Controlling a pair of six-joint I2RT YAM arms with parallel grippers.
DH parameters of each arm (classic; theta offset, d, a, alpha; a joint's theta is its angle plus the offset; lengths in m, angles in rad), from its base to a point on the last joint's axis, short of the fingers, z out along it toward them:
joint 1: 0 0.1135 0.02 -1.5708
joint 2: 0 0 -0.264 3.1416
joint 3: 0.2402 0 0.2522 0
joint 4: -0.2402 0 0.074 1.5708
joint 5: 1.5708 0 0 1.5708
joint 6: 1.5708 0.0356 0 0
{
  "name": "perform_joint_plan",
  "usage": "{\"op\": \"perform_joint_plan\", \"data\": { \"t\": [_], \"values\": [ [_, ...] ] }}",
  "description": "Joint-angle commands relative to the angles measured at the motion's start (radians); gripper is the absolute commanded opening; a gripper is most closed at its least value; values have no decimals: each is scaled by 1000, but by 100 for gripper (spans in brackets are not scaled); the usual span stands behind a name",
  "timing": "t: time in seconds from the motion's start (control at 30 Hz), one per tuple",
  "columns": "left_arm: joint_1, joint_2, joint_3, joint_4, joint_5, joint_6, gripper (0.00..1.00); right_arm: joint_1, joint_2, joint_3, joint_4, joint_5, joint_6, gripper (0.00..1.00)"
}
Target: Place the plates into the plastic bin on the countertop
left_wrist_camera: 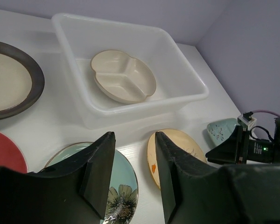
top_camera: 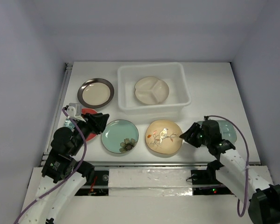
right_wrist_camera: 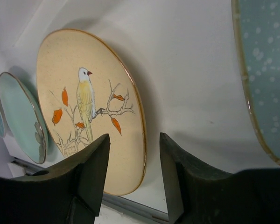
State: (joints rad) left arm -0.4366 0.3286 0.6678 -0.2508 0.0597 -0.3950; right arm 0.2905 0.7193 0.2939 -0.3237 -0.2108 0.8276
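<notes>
The translucent plastic bin (top_camera: 151,88) stands at the back centre and holds the cream divided plate (top_camera: 151,90), which also shows in the left wrist view (left_wrist_camera: 123,76). The dark-rimmed cream plate (top_camera: 95,92) lies left of the bin. The teal flower plate (top_camera: 120,136) and the tan bird plate (top_camera: 164,137) lie side by side at the front. The red-and-teal plate (top_camera: 89,125) is mostly hidden under my left gripper (top_camera: 101,122), which is open and empty. My right gripper (top_camera: 186,135) is open and empty, straddling the bird plate's right rim (right_wrist_camera: 141,140). The pale green plate (top_camera: 227,129) lies behind the right arm.
Lavender walls enclose the countertop (top_camera: 210,88) on three sides. A metal rail (top_camera: 60,100) runs along the left edge. The pale green plate's rim (right_wrist_camera: 263,79) lies just right of my right fingers.
</notes>
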Motion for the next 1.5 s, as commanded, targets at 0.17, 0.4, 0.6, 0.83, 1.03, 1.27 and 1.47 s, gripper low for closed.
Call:
{"op": "perform_joint_plan", "data": {
  "t": [0.17, 0.4, 0.6, 0.83, 1.03, 1.27, 1.47],
  "values": [
    [4, -14, -2, 54, 8, -1, 37, 24, 143, -76, 244, -82, 73, 46],
    [4, -10, -2, 54, 11, -1, 38, 24, 264, -85, 368, -108, 94, 31],
    [4, -13, 0, 54, 11, 1, 38, 24, 246, -82, 333, -102, 107, 3],
    [24, -8, -2, 58, 22, 5, 38, 24, -53, 23, -13, -102, 56, 0],
    [33, -2, -2, 62, 34, 5, 39, 24, -242, 292, -349, -163, -31, 0],
    [42, -3, -4, 62, 34, 5, 40, 24, -230, 513, -274, -282, -21, 0],
    [42, 1, -4, 62, 34, 5, 40, 24, 53, 647, 68, -259, -15, 0]
  ]
}}
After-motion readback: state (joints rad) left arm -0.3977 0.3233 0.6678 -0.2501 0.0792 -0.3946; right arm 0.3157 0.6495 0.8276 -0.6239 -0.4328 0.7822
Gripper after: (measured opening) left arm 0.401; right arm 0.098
